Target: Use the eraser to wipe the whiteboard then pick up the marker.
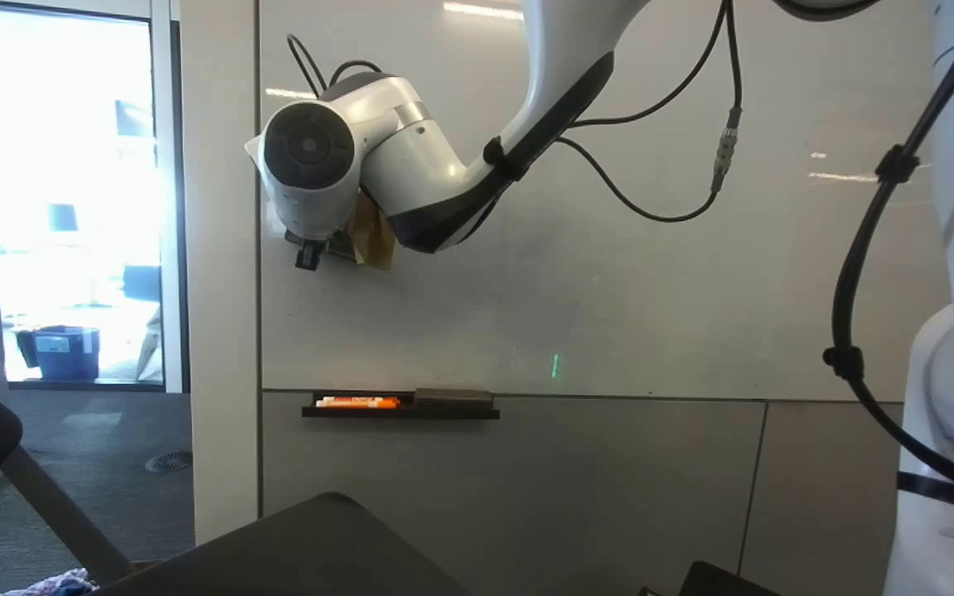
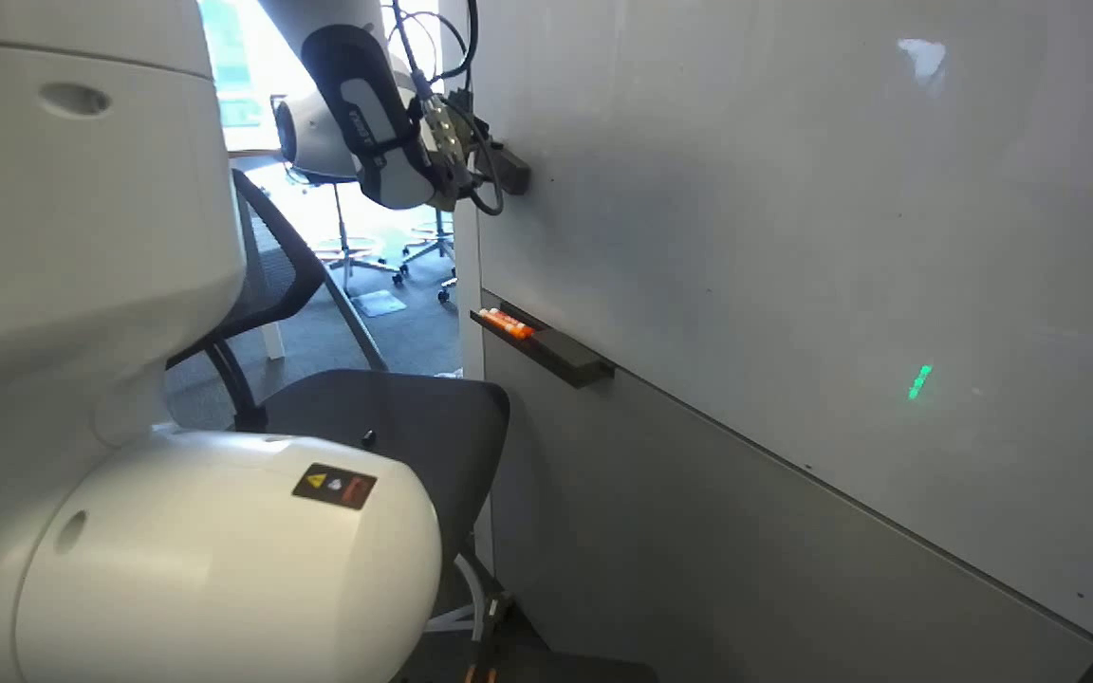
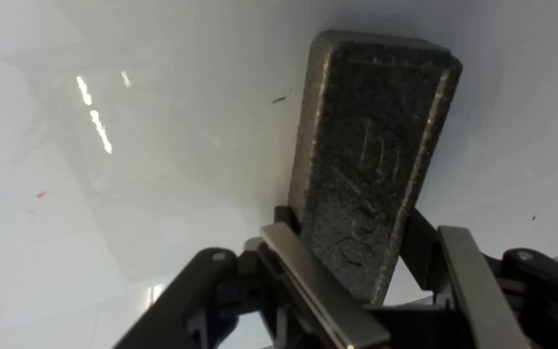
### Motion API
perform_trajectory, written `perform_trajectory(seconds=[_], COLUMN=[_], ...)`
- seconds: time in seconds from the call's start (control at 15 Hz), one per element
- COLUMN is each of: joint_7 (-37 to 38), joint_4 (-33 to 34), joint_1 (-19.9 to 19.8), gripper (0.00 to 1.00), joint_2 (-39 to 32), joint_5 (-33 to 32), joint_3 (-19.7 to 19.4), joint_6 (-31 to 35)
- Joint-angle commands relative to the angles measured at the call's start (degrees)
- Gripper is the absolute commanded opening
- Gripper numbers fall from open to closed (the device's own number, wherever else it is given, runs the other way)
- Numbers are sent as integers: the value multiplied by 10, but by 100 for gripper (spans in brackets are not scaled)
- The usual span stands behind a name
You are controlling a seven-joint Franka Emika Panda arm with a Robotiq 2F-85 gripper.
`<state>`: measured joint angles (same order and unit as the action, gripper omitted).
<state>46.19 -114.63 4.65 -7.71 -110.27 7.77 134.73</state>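
My gripper (image 3: 349, 224) is shut on the eraser (image 3: 376, 145), a dark rectangular block, with one finger on each long side. The eraser lies against or very close to the glossy whiteboard (image 3: 177, 145); I cannot tell how firmly. In an exterior view the eraser (image 2: 511, 171) shows at the board's far edge, and the gripper is mostly hidden behind the arm and cables. In both exterior views the whiteboard (image 1: 651, 290) (image 2: 746, 209) bears a short green mark (image 1: 555, 366) (image 2: 919, 381). The white and orange marker (image 1: 357, 402) (image 2: 507, 323), perhaps more than one, lies in the tray below.
The dark tray ledge (image 1: 402, 413) sits along the board's lower edge. Another dark block (image 1: 454, 397) (image 2: 567, 349) rests in its right part. A dark chair (image 2: 385, 408) stands in front of the wall. Cables (image 1: 659, 217) hang from the arm.
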Motion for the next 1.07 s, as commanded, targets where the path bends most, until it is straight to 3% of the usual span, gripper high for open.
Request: perform_trajectory(seconds=[0.0,0.33,0.73,0.87,1.0], joint_7=[32,74,115,80,18], joint_4=[-7,-28,-81,-101,-128], joint_1=[-22,-16,0,6,13], gripper=[31,31,31,31,31], joint_2=[-32,5,116,146,169], joint_5=[0,-11,9,59,169], joint_3=[-25,-21,-12,-10,-13], joint_6=[0,-10,-54,-50,17])
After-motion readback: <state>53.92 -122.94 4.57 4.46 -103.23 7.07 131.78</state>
